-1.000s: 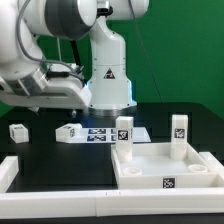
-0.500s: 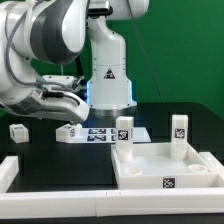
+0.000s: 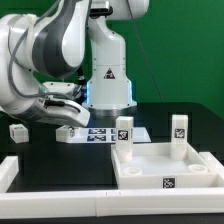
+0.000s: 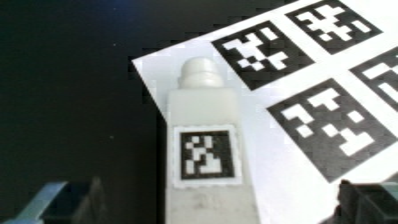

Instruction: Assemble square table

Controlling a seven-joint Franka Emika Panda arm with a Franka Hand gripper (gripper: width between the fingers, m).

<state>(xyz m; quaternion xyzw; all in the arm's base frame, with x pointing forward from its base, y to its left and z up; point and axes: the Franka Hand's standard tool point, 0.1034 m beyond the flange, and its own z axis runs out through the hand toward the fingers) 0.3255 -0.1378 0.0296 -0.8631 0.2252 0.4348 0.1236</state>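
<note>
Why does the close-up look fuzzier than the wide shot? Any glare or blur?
Wrist view: the leg and the tags on the marker board are slightly soft; the gripper, nearest the lens, is a dark blur. Exterior view: lighting is even with no hard glare; the white slab looks washed out against the black table.
</note>
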